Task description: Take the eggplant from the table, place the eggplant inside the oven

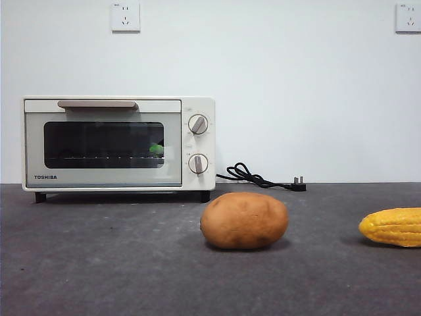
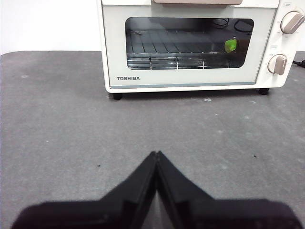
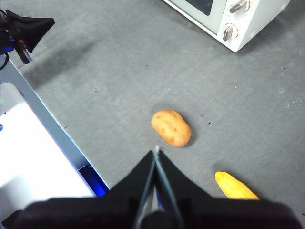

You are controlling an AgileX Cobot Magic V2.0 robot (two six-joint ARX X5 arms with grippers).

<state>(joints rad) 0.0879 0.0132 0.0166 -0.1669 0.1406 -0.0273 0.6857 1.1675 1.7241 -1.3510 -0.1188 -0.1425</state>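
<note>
I am seeing the eggplant [image 2: 230,45] lying inside the closed oven [image 1: 118,143]; both the left end effector [image 2: 157,155] and right end effector [image 3: 156,150] are hanging pinched, empty, so nothing further is needed.

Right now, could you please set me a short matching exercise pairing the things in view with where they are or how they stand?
Things:
1. eggplant
2. potato
3. corn
4. left gripper

Places or states:
A. on the table, at the picture's right edge in the front view
B. shut, facing the oven
C. behind the closed oven door
D. mid-table, in front of the oven's knobs

Pairs: 1-C, 2-D, 3-A, 4-B
</note>
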